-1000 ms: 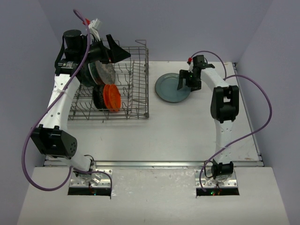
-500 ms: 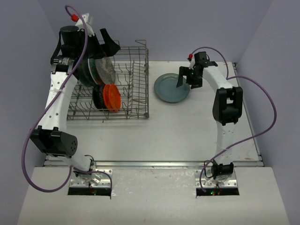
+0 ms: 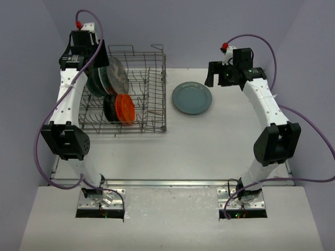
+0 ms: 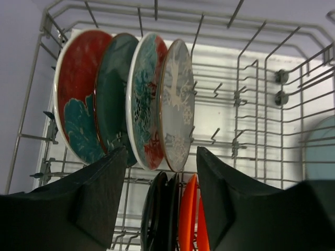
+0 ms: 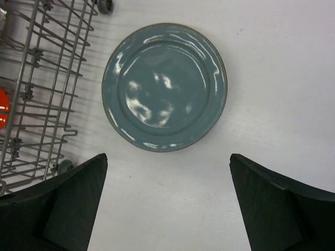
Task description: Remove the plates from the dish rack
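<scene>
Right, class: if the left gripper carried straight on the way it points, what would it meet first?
The left gripper would probably meet the upright grey patterned plate first, or its teal-and-red floral neighbour; depth unclear.

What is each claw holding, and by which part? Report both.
Nothing is held. The left claw is open above the upright plates in the rack. The right claw is open above the blue plate flat on the table.
</scene>
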You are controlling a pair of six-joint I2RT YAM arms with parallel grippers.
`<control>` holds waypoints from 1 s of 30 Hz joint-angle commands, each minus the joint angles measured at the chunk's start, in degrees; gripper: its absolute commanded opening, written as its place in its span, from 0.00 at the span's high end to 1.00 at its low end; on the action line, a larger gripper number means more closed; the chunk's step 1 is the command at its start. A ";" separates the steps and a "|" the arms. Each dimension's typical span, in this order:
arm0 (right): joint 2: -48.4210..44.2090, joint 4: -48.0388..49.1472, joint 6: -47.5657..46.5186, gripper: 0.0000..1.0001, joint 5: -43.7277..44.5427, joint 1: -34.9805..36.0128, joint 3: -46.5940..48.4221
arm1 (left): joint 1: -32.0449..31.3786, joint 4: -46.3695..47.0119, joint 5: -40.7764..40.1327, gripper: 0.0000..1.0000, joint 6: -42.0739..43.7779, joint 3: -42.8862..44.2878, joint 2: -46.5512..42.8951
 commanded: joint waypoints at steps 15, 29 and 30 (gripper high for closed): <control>-1.86 2.26 0.63 0.01 -0.43 0.16 -6.71 | -0.24 1.68 -1.31 0.56 0.94 4.47 13.60; -0.81 1.85 1.61 0.01 -1.56 0.16 -7.63 | -0.54 1.24 -1.88 0.97 -0.81 7.57 21.99; -1.04 1.82 1.53 0.01 -1.56 0.16 -7.68 | -0.59 1.27 -2.27 1.00 -0.91 7.62 21.69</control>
